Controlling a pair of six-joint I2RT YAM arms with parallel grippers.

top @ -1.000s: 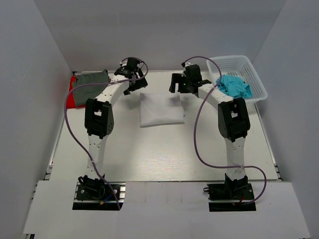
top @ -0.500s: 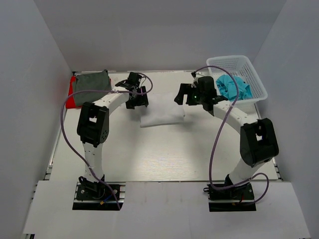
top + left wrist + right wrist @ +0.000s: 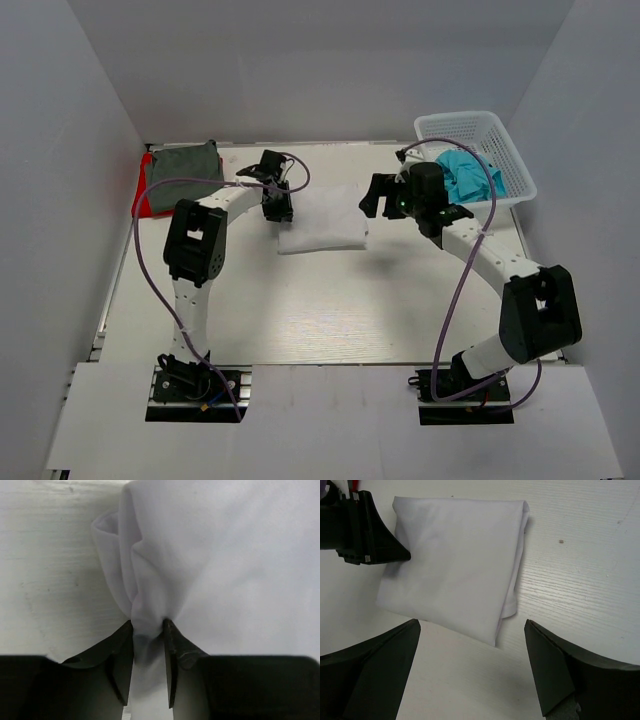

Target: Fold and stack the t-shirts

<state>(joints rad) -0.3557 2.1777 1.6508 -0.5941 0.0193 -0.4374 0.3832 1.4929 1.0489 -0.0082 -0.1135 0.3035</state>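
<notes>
The white t-shirt lies folded in a rectangle at the middle back of the table. My left gripper is shut on a bunched fold at its left edge; in the left wrist view the gripper pinches the white cloth between both fingertips. Open and empty, my right gripper hovers just off the shirt's right side. The right wrist view has the right gripper wide apart above the table, the white t-shirt beyond it. A grey-green t-shirt lies folded on a red t-shirt at the back left.
A white lattice basket stands at the back right with a crumpled turquoise t-shirt inside. The left gripper's black body shows at the top left of the right wrist view. White walls enclose the table on three sides.
My left gripper came down to the white t-shirt's left edge and closed on it. The right arm swung out to the right, its gripper staying open near the shirt's right side.
</notes>
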